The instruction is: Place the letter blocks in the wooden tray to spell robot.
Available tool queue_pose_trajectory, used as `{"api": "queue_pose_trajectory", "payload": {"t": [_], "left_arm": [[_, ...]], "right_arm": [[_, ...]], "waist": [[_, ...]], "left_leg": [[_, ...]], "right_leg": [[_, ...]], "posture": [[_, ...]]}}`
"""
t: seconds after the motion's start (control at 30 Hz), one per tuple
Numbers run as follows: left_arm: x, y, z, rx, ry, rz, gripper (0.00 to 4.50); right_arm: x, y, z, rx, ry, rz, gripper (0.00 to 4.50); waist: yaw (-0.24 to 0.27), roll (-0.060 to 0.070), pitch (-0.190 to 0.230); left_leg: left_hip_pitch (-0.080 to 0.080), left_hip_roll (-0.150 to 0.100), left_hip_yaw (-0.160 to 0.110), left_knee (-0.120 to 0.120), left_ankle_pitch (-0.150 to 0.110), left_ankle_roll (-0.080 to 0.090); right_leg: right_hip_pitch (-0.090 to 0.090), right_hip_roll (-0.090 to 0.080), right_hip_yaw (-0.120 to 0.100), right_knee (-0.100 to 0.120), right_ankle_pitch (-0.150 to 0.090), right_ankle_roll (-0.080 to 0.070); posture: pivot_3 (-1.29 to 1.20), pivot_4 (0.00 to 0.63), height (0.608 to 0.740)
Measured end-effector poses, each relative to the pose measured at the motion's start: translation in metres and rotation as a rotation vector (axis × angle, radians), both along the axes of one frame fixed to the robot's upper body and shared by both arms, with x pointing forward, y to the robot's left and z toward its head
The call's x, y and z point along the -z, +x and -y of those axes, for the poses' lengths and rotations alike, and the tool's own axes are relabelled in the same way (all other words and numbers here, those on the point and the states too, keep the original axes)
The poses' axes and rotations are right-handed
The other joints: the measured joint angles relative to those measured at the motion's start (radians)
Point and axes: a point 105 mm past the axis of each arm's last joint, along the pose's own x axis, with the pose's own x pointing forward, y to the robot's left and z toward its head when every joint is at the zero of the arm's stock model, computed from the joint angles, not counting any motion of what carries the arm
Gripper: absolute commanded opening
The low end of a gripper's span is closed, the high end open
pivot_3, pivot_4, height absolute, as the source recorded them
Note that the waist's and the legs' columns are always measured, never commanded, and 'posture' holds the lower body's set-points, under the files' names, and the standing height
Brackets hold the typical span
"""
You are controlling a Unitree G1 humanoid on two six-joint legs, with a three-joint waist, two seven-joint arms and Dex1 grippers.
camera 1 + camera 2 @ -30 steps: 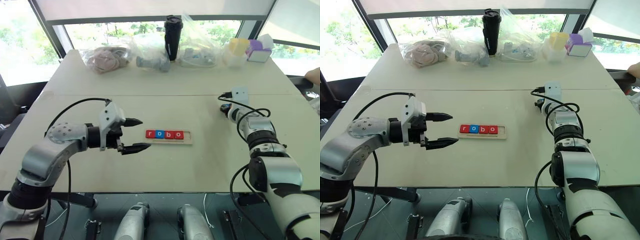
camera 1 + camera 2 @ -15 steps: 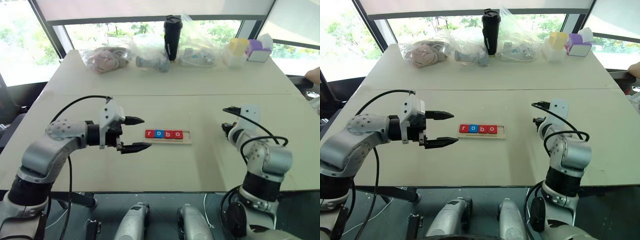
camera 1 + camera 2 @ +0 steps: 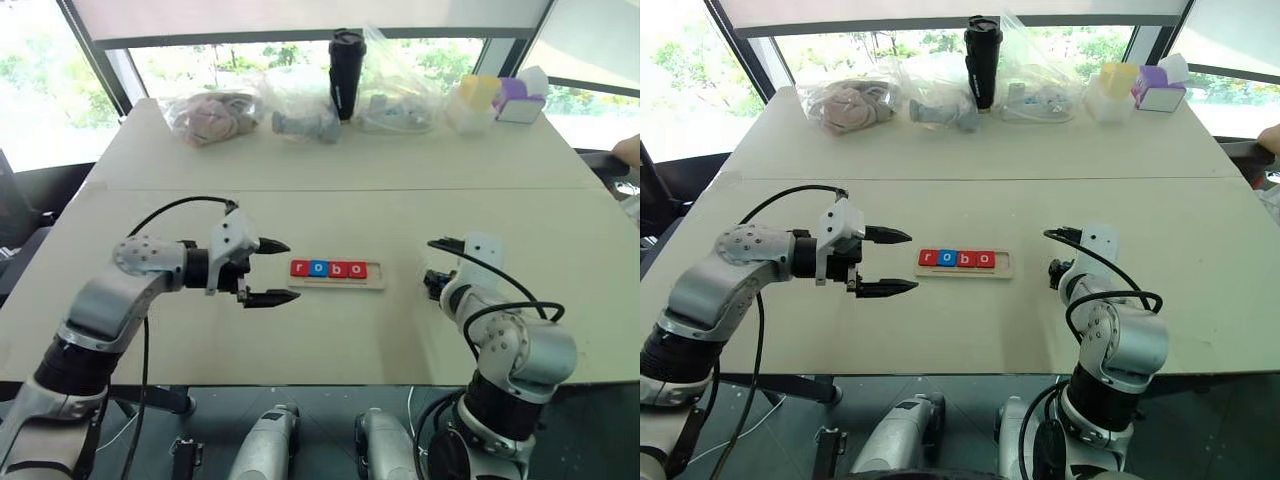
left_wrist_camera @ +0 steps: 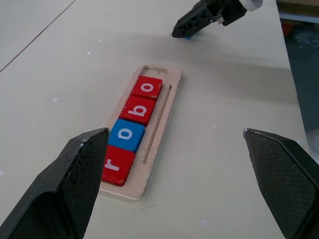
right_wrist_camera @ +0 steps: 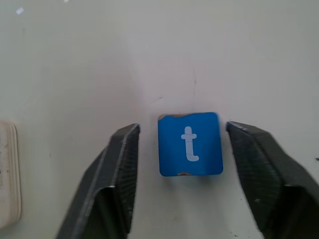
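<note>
Four red and blue letter blocks (image 4: 130, 131) read "robo" in your pale wooden tray (image 4: 164, 115). Your right gripper (image 5: 182, 164) stood open around the blue "t" tile (image 5: 189, 143) lying on the counter (image 3: 330, 340), untouched; your left gripper (image 3: 270, 271) hovered wide open, empty. Next: close and carry it to the tray's free end slot.

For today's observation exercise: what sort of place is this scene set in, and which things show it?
Probably a robot test room or lab: a plain table by big windows, bagged supplies along its far edge, and a spelling tray.
</note>
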Motion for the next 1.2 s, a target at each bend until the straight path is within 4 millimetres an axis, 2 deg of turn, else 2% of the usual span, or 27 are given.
{"api": "queue_pose_trajectory", "payload": {"t": [0.03,0.2,0.3,0.37,0.43,0.5,0.63,0.83,0.97,1.13,1.2], "left_arm": [[0.000,0.000,0.001,0.002,0.000,0.002,4.50],[0.003,0.000,0.000,0.007,0.000,-0.009,4.50],[0.001,-0.003,0.002,0.031,-0.040,-0.041,4.50],[0.000,-0.004,0.003,0.047,-0.037,-0.044,4.50],[0.000,-0.003,0.001,0.055,-0.028,-0.039,4.50],[0.001,-0.001,-0.002,0.050,-0.020,-0.039,4.50],[-0.004,0.005,-0.002,0.045,-0.034,-0.008,4.50],[-0.010,0.008,-0.006,0.021,-0.070,-0.008,4.50],[-0.020,0.000,-0.011,0.029,-0.085,-0.009,4.50],[-0.016,0.000,-0.016,-0.002,-0.078,-0.021,4.50],[-0.015,0.000,-0.019,-0.013,-0.076,-0.024,4.50]], "right_arm": [[-0.001,0.000,0.002,-0.011,-0.024,0.002,4.46],[-0.026,0.003,0.025,-0.123,-0.204,0.076,4.46],[-0.060,0.004,0.030,-0.421,-0.299,0.189,4.46],[-0.067,-0.004,0.028,-0.614,-0.353,0.214,4.46],[-0.051,-0.015,0.028,-0.803,-0.333,0.162,4.46],[-0.034,-0.021,0.032,-0.891,-0.275,0.113,4.46],[-0.022,-0.016,0.046,-1.027,-0.271,0.092,4.46],[-0.009,0.001,0.057,-1.090,-0.259,0.097,4.46],[-0.001,0.009,0.061,-1.114,-0.253,0.088,4.46],[0.003,0.016,0.059,-1.133,-0.260,0.086,4.46],[0.004,0.016,0.059,-1.138,-0.266,0.087,3.95]], "waist": [[-0.001,0.000,0.000],[0.000,0.000,0.000],[0.001,0.001,0.001],[0.001,0.000,0.001],[0.002,-0.001,0.001],[0.001,-0.001,0.001],[0.000,-0.001,0.002],[0.001,-0.001,0.002],[0.002,-0.001,0.002],[0.006,-0.001,0.002],[0.005,-0.001,0.002]], "left_leg": [[0.000,0.000,0.000,0.000,0.000,0.000],[0.000,-0.001,0.001,0.001,0.000,0.000],[0.000,0.000,0.001,0.001,0.000,0.001],[0.001,0.000,-0.001,0.001,-0.001,0.002],[0.001,0.000,-0.001,0.002,-0.001,0.003],[0.001,-0.001,0.000,0.003,-0.001,0.003],[0.001,-0.001,0.001,0.008,-0.003,0.001],[0.000,-0.001,0.000,0.008,-0.003,0.002],[0.000,-0.001,0.000,0.006,-0.002,0.003],[0.000,-0.001,0.000,0.007,-0.003,0.002],[0.000,-0.001,0.000,0.007,-0.003,0.001]], "right_leg": [[0.000,0.000,0.000,0.000,0.000,0.000],[0.001,-0.003,0.000,-0.002,0.000,0.000],[0.004,-0.004,-0.002,-0.004,-0.001,0.002],[0.007,-0.004,-0.004,-0.005,-0.002,0.003],[0.008,-0.004,-0.005,-0.006,-0.003,0.004],[0.008,-0.005,-0.004,-0.006,-0.003,0.004],[0.010,-0.006,-0.003,-0.006,-0.001,0.002],[0.008,-0.006,-0.003,-0.005,-0.001,0.002],[0.008,-0.006,-0.003,-0.005,-0.002,0.003],[0.008,-0.006,-0.004,-0.005,-0.002,0.003],[0.008,-0.006,-0.003,-0.005,-0.002,0.003]], "posture": [[0.00,0.150,0.740],[0.00,0.150,0.740],[0.00,0.150,0.740],[0.00,0.150,0.740],[0.00,0.150,0.740],[0.00,0.150,0.740],[0.00,0.150,0.740],[0.00,0.150,0.740],[0.00,0.150,0.740],[0.00,0.150,0.740],[0.00,0.150,0.740]]}}
